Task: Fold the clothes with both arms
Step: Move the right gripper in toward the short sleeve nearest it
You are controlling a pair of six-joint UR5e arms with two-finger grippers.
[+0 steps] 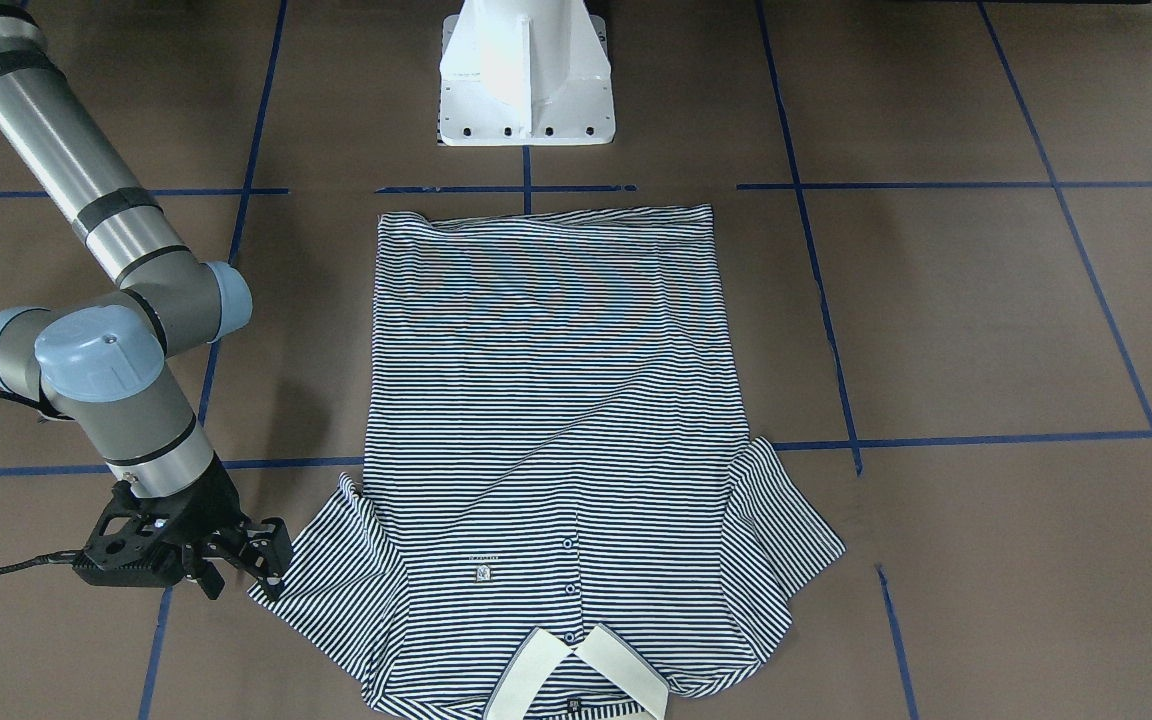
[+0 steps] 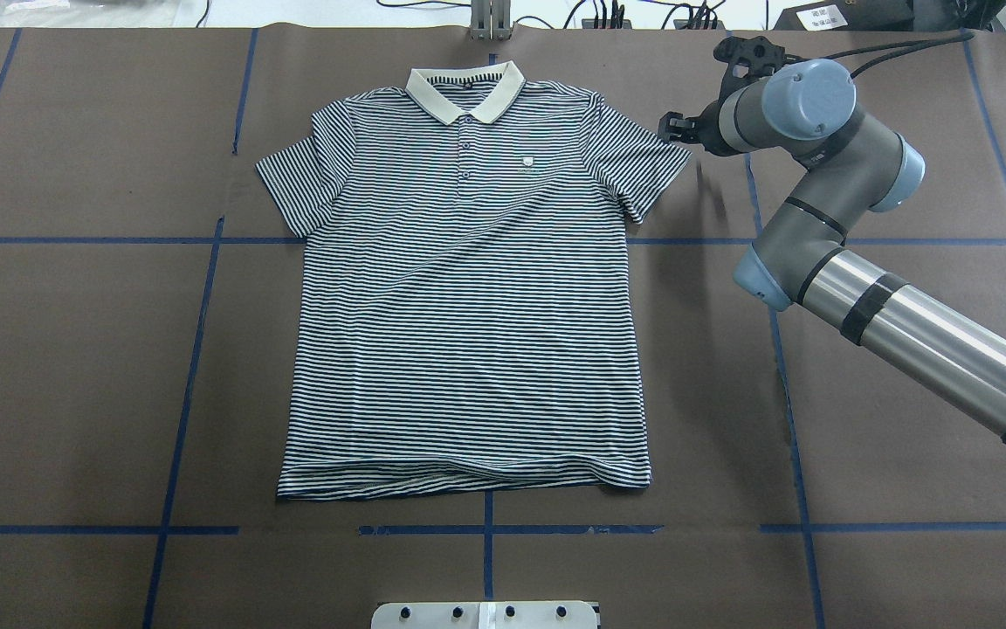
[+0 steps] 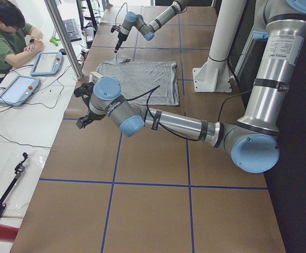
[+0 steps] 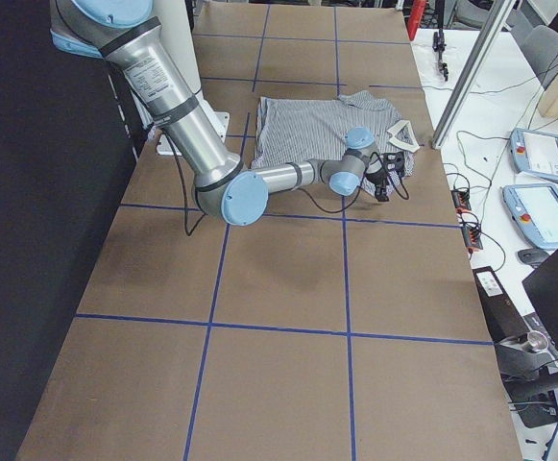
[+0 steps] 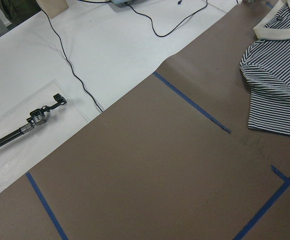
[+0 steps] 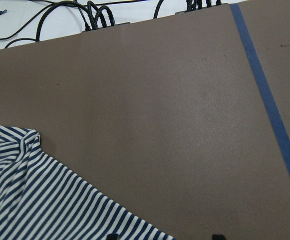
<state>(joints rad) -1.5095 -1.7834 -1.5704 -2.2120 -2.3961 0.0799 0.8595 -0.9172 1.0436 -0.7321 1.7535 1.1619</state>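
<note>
The striped polo shirt [image 2: 468,306] lies flat and face up on the brown table, with its cream collar [image 2: 466,92] at the far edge and its hem toward the robot's base. It also shows in the front view [image 1: 556,400]. My right gripper [image 2: 673,129] hangs just off the tip of the shirt's sleeve [image 2: 643,166]; in the front view the right gripper [image 1: 261,568] is at the sleeve's edge. In the right wrist view the two fingertips [image 6: 112,235] stand wide apart over the sleeve [image 6: 35,200], empty. My left gripper [image 3: 84,113] shows only in the left side view, off the shirt, so I cannot tell whether it is open or shut.
The white pedestal base [image 1: 526,80] stands by the shirt's hem. Blue tape lines [image 2: 197,332] grid the table. An operator [image 3: 5,37] sits with tablets [image 3: 18,89] at a white side table. A black tool [image 5: 30,120] and cables [image 6: 95,20] lie beyond the table's edge.
</note>
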